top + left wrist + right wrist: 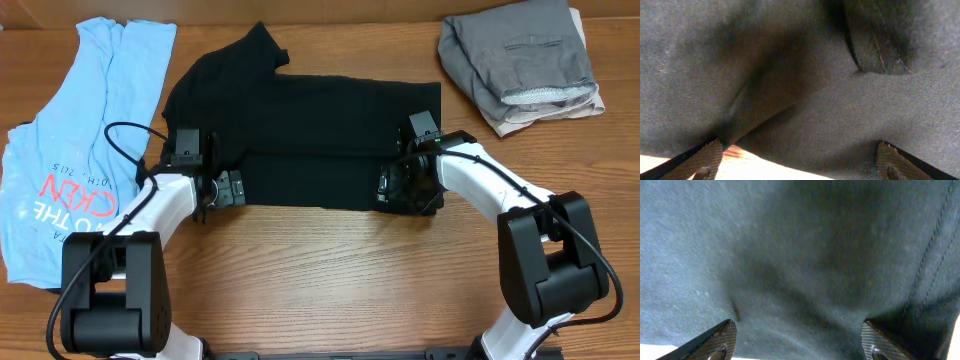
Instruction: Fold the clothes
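Note:
The black T-shirt (300, 125) lies spread across the middle of the table, partly folded, one sleeve sticking up at the back. My left gripper (228, 188) is at its near left corner, jaws wide open over the cloth edge (805, 100). My right gripper (400, 188) is at its near right corner, jaws also wide open over the cloth (800, 265). Neither holds anything. The light blue shirt (75, 140) with red-and-white lettering lies crumpled at the far left. The white neck tag is hidden.
A folded grey garment (520, 55) on a beige one sits at the back right. Bare wooden table (330, 280) runs along the front. A black cable loops from the left arm (125, 135).

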`<state>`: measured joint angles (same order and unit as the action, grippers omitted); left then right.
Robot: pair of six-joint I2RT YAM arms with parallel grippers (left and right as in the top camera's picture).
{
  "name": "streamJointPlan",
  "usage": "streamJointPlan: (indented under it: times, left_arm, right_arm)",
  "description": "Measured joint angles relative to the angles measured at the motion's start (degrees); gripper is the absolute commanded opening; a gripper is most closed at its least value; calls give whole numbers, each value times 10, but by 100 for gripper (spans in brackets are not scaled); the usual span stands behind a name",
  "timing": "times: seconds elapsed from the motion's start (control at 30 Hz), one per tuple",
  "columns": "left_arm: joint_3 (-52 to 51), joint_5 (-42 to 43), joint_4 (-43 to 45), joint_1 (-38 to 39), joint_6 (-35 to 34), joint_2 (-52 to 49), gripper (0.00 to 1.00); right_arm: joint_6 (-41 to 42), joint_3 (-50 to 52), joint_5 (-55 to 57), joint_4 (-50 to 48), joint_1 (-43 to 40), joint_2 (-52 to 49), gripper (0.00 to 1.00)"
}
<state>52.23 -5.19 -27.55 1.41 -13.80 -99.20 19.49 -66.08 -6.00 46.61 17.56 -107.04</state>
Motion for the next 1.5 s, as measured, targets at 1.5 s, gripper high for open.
streamJointPlan:
  times: [1.5]
  left_arm:
    - [148,71,-405,-3,-28,32,100]
  right_arm:
    - [-13,-127,-21,258,-10,110,100]
